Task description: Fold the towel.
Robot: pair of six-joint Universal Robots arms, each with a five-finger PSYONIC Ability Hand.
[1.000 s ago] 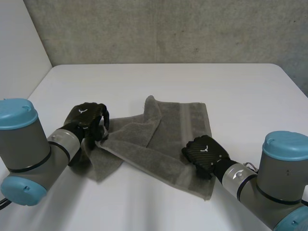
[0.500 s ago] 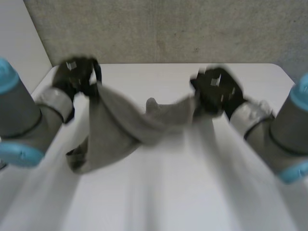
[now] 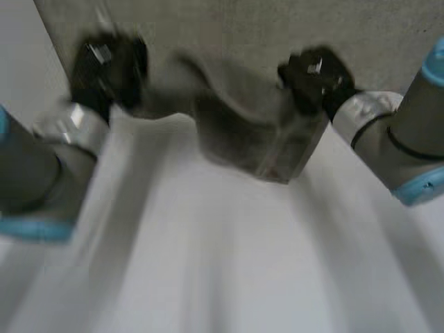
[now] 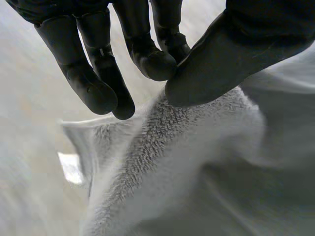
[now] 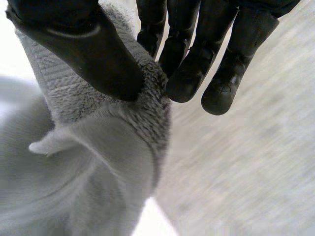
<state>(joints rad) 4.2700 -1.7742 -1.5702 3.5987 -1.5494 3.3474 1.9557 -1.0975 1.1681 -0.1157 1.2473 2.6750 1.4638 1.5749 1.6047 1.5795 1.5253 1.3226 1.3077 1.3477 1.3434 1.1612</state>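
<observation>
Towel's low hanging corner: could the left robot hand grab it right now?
Probably not. The left robot hand is busy pinching the towel at one top end, the right robot hand at the other; letting go would drop that side.

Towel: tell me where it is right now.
In the head view the towel hangs over the table, slung between the left hand and the right hand, each pinching an end.

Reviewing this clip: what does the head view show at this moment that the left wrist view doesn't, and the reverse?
Head view: the right hand gripping one end of the towel, which hangs between the two hands over the white table. Left wrist view: a close look at the left hand, its thumb pressing the towel's terry edge against its fingers. Both: the left hand holding the towel.
</observation>
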